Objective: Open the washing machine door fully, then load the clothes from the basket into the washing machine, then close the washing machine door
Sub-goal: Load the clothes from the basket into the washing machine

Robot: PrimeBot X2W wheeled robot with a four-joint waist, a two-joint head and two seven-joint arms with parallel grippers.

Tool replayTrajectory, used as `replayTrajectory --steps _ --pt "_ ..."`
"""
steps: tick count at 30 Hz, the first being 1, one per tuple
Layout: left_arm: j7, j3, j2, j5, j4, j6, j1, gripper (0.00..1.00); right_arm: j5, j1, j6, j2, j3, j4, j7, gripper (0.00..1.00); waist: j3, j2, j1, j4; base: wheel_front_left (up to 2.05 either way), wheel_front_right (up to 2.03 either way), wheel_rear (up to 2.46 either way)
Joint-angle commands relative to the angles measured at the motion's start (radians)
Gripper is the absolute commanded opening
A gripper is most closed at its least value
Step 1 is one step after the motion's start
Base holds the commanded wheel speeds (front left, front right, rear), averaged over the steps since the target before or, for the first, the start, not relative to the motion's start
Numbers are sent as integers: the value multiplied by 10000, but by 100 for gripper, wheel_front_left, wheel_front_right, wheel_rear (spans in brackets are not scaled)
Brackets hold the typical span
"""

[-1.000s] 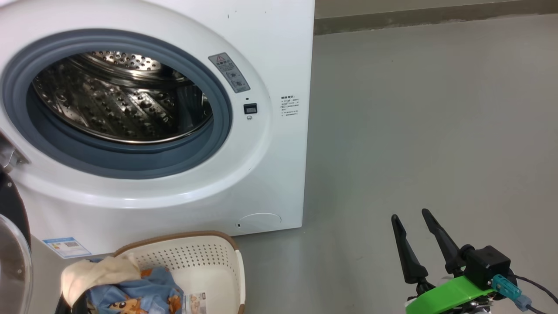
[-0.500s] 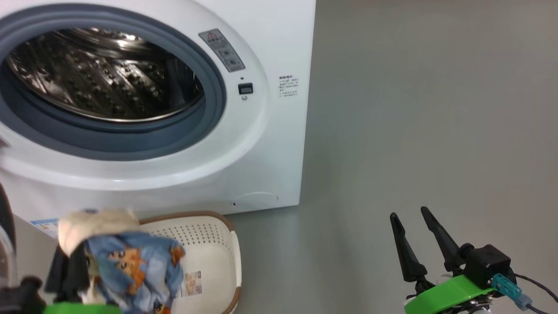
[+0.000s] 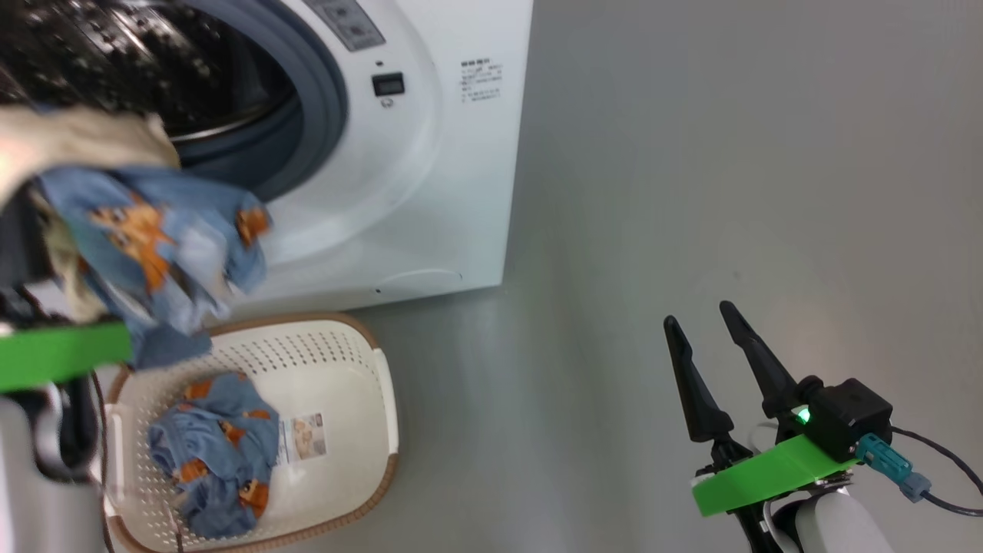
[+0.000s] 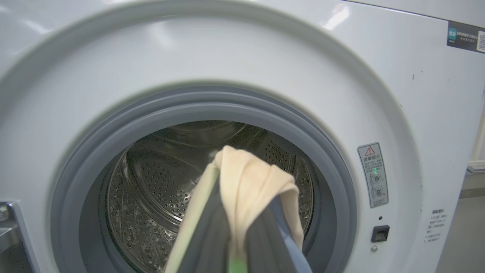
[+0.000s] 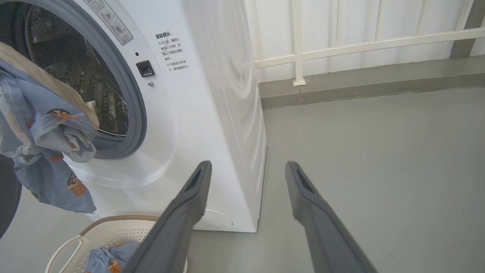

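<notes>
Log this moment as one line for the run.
left pincer: shut on clothes, before open washing machine | right pincer: open, empty | basket: blue piece inside

Grey floor (image 5: 379, 151), smooth, slight sheen. Washing machine (image 5: 212, 113) stands on it, left of & beyond the right gripper (image 5: 246, 165) fingers, its bottom corner showing btwn them. Basket (image 5: 117, 219) sits on the floor in front of the machine, low & left of the fingers. Ahead & right of the fingers the floor runs to a raised kerb (image 5: 360, 87) at the wall.
</notes>
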Motion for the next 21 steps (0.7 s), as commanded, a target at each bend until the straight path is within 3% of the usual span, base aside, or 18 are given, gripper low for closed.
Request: replayTrajectory --steps 1,11,21 --pt "-93 479 483 -175 -231 -29 -875 0 92 -268 16 -22 324 -325 -48 100 856 0 0 -381 0 0 0" --pt "-93 949 904 -449 613 -30 -2391 0 191 -627 16 -22 482 -653 -48 100 2404 0 0 -849 0 0 0" --pt "-93 4 1862 -1094 2924 -30 -3995 0 389 -993 16 -22 695 -890 -48 100 3643 0 0 -1069 0 0 0"
